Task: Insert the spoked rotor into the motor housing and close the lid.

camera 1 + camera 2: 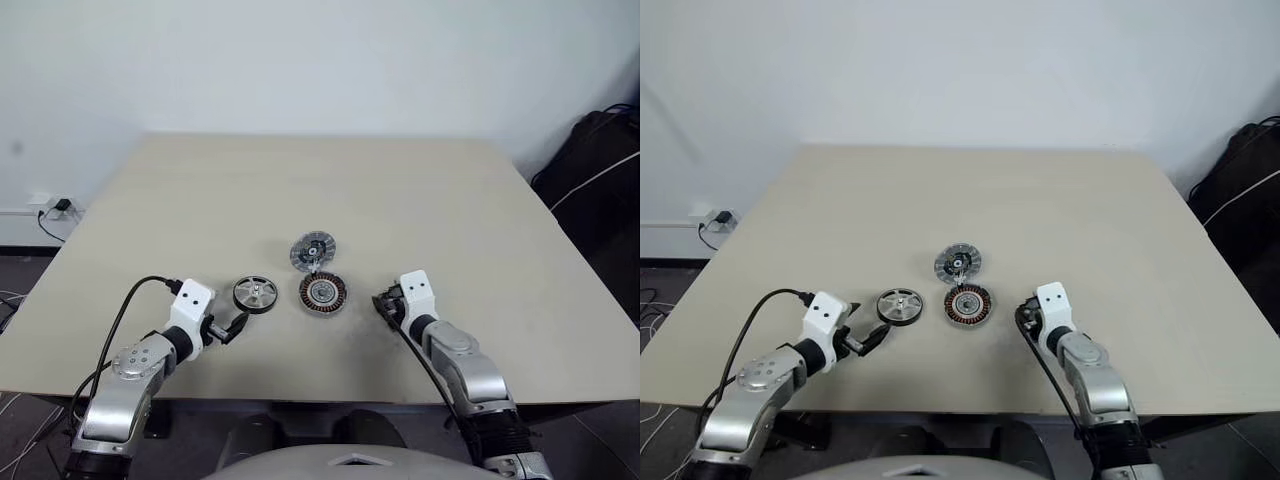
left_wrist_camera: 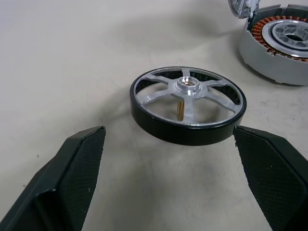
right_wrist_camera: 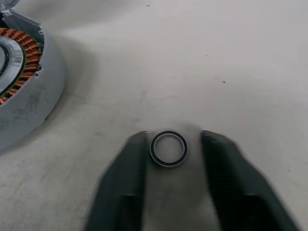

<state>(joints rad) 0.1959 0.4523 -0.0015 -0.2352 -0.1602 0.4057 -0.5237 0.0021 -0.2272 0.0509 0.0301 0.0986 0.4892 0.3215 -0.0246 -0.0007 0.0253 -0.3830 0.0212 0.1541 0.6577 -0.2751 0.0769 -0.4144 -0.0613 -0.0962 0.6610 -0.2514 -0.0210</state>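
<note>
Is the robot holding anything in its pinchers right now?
Left gripper: nothing, open around the spoked rotor. Right gripper: closing around a tiny metal ring; grip unclear.

Looks like a lab or robot test room, not a home. Plain beige table [image 1: 330,180] pushed against a bare white wall [image 1: 300,60], nothing decorative. Wall socket with a plug and cable [image 1: 52,210] low on the left, black bag or gear with a white cord [image 1: 600,170] on the right, dark floor. Loose motor parts [image 1: 322,291] laid out on the tabletop.
</note>
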